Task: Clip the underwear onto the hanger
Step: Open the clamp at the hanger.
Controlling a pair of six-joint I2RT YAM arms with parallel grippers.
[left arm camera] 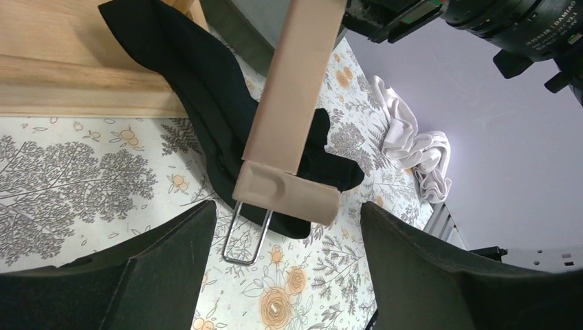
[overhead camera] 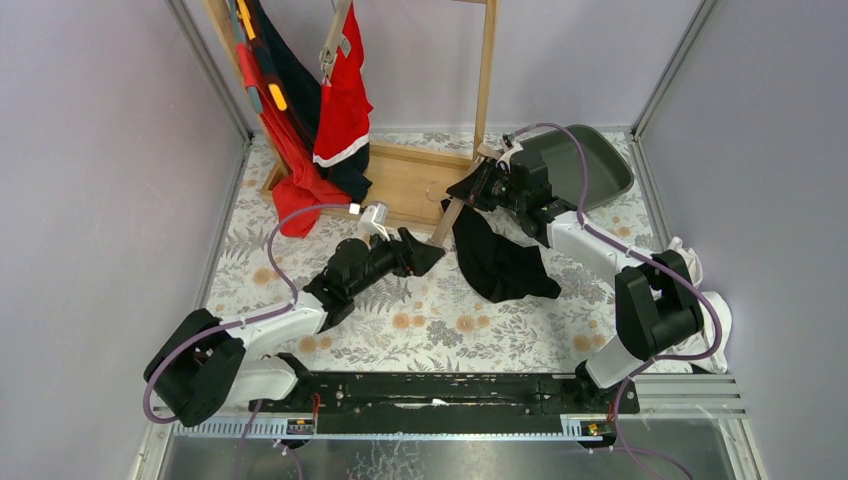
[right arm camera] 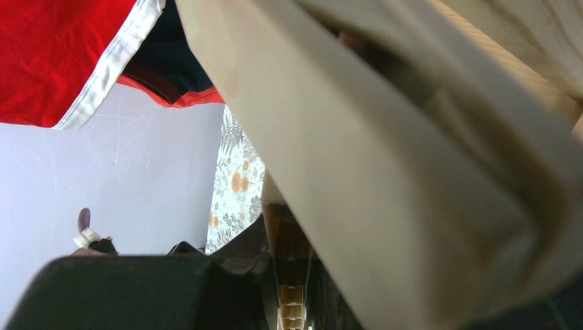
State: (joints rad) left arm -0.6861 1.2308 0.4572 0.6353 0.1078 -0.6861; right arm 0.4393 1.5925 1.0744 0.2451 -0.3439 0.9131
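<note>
Right claw clamps the hanger by its middle, angling its clip down over the black underwear lying mid-worktop, while the left claw hovers wide open just near of that clip, seemingly ready to pinch it open.

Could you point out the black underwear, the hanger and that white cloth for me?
black underwear (overhead camera: 500,265): top external view, middle of the fabric.
hanger (left arm camera: 289,96): left wrist view, middle of its beige bar.
white cloth (left arm camera: 412,144): left wrist view, crumpled middle.
</note>
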